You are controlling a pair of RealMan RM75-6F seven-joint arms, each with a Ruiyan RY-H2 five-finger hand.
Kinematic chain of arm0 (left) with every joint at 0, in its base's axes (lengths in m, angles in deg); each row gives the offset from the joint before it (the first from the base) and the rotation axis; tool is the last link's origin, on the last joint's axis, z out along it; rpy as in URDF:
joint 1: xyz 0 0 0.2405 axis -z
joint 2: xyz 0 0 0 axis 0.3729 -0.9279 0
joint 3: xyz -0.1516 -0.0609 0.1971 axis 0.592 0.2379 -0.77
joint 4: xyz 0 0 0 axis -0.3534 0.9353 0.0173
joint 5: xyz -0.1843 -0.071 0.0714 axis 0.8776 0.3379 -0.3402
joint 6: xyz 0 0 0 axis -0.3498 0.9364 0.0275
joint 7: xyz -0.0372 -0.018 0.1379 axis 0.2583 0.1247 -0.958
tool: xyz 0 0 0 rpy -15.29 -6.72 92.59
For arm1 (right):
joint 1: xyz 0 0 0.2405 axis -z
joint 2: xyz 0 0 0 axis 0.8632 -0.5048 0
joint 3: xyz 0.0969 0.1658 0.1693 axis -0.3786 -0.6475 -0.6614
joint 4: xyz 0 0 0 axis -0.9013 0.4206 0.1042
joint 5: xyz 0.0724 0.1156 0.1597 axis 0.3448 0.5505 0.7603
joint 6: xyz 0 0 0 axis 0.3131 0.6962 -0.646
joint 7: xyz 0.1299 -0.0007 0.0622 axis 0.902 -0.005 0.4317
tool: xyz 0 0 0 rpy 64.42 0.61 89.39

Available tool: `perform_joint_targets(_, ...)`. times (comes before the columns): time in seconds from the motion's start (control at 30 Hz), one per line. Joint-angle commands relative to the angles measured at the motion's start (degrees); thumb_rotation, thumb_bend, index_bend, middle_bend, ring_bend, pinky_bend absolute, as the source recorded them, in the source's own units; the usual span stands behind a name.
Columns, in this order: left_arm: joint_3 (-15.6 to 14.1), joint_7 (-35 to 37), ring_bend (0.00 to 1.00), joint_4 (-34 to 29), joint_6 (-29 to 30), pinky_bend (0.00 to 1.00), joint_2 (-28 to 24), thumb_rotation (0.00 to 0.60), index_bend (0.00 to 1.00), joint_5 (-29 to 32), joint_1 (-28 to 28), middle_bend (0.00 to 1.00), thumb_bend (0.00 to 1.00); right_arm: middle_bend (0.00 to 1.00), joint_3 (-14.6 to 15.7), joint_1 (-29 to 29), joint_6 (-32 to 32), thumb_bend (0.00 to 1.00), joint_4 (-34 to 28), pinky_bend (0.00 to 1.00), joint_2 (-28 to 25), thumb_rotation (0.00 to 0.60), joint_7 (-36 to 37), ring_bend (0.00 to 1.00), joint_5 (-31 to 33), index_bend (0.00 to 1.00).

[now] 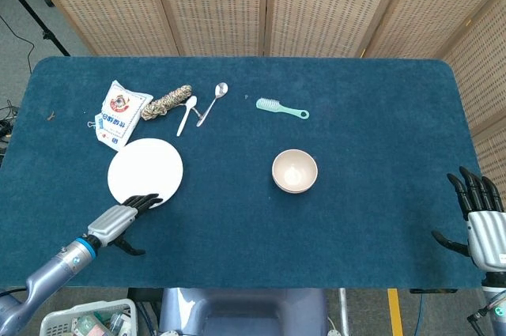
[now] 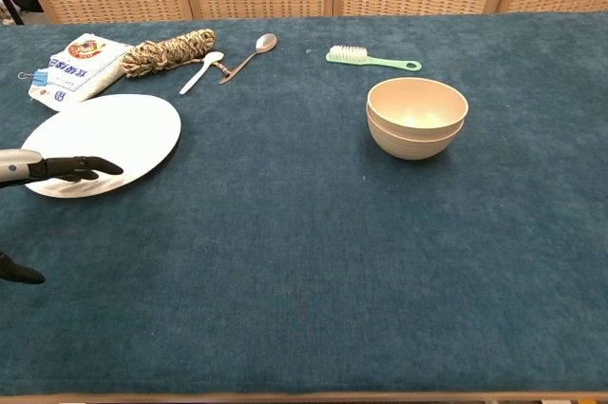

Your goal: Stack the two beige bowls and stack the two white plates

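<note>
Table: dark teal cloth table (image 1: 371, 107), woven screens behind it.
Beige bowls: two beige bowls (image 2: 416, 117) nested one inside the other, upright, right of centre; stack stands well apart from both hands.
White plate: a white plate lies at the left side of the table; chest view shows only one rim; whether a second plate lies under it, cannot tell.
Left hand: left hand (image 1: 120, 220) at the near edge of the plate, fingers (image 2: 87, 167) stretched out flat and side by side over the plate rim, thumb held apart below; it grips nothing. Whether the fingertips touch the plate, cannot tell.
Right hand: right hand (image 1: 479, 217) at the far right table edge, fingers spread and upright, empty; seen only in head view.
Packet: white packet (image 2: 81, 64) with a round red-and-blue emblem and dark print, just behind the plate; writing too small to read.
Rope: coiled rope bundle (image 2: 170, 50) beside the packet.
Spoons: white spoon (image 2: 200, 71) and metal spoon (image 2: 251, 54), close together.
Brush: mint-green brush (image 2: 371, 59) behind the bowls.
</note>
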Motion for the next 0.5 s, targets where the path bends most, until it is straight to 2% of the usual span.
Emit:
perform_joint_targets(0.03, 0.3, 0.4, 0.0, -0.1, 1.5, 0.01, -0.3, 0.6, 0.0, -0.4, -0.4, 0.0, 0.02, 0.0, 0.0, 0.0, 0.1, 0.0, 0.0, 0.0, 0.0, 0.6, 0.0, 0.0, 0.1, 0.0)
perform_joint_targets(0.33, 1.0, -0.8, 0.0, -1.0, 5.5, 0.0, -2.4, 0.6, 0.0, -0.7, -1.7, 0.0, 0.02, 0.0, -0.1, 0.0, 0.1, 0.0, 0.1, 0.0, 0.0, 0.6, 0.2, 0.0, 0.2, 0.0)
perform_joint_targets(0.5, 2.6, -7.1, 0.0, -1.7, 12.9, 0.0, -3.6, 0.6, 0.0, 0.5, -5.1, 0.0, 0.02, 0.0, -0.2, 0.1, -0.2, 0.0, 0.1, 0.0, -0.1, 0.6, 0.3, 0.0, 0.2, 0.0)
